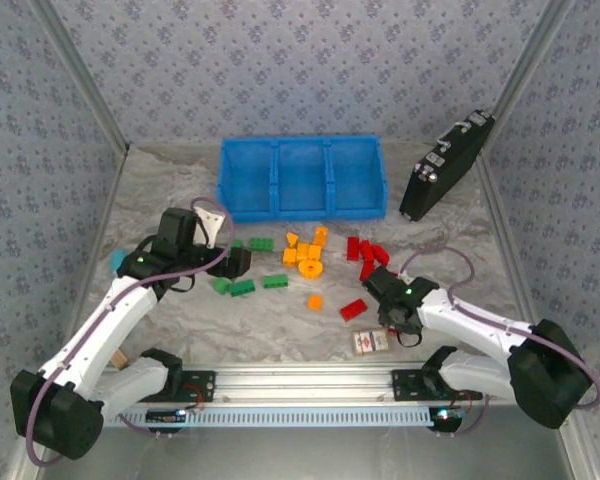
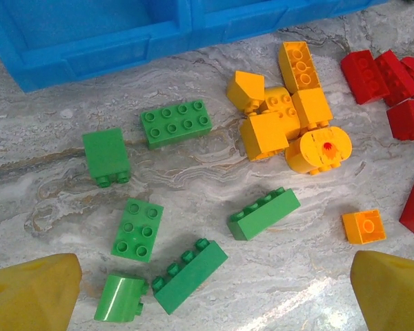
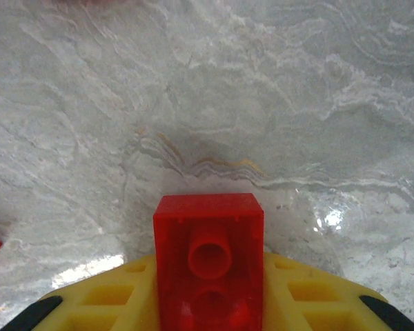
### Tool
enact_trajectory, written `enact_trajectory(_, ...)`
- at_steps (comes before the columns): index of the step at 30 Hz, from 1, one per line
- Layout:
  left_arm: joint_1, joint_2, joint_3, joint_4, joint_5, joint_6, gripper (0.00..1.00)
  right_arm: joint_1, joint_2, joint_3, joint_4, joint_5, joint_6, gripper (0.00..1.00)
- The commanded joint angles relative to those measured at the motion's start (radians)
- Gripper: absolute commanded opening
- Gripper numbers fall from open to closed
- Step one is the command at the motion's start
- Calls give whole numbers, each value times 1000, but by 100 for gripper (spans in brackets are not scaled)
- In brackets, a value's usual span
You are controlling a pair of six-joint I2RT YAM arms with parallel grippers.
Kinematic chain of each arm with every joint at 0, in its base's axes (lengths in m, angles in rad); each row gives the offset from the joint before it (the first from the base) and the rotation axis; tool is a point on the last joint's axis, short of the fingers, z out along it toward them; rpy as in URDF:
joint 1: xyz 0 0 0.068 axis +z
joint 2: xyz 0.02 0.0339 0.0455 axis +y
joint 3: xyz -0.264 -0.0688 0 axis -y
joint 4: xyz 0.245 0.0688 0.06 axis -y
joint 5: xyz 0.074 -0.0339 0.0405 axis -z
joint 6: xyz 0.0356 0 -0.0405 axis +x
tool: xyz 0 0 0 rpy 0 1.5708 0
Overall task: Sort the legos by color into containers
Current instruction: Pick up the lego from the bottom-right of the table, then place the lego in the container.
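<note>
The blue tray with three compartments stands at the back centre, its front wall also in the left wrist view. Green legos lie left of centre, orange ones in the middle, red ones to the right. My left gripper hovers open over the green legos, its yellow fingertips far apart and touching nothing. In front of the red pile, my right gripper is low over the table. In the right wrist view it is shut on a red lego, hollow underside facing the camera.
A black rectangular device leans at the back right. A red-and-white card lies near the front rail, a loose red lego just above it. A single orange lego sits mid-table. A light blue piece lies at the left wall.
</note>
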Motion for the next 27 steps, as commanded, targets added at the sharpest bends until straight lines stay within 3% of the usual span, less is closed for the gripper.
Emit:
enact_trajectory(1,-8,10,8,28,19,3,100,-22,15,37,1,0,-29,34)
enact_trajectory(6,-10,6,0,32,6,11,100,-47,20,157,-60,-2,-144,32)
enact_trajectory(12,-10,-14,-37,65,-24,22,100,-101,107,495,-151,-17,-407,33)
enact_trajectory(17,-10,-64,-11,41,-150,28,100,-144,309,764,-80,28,-631,34)
enact_trajectory(21,-11,-111,-4,30,-142,38,100,-183,482,967,-7,28,-792,34)
enact_trajectory(27,-11,-137,72,18,-124,9,100,-242,723,1158,76,7,-849,35)
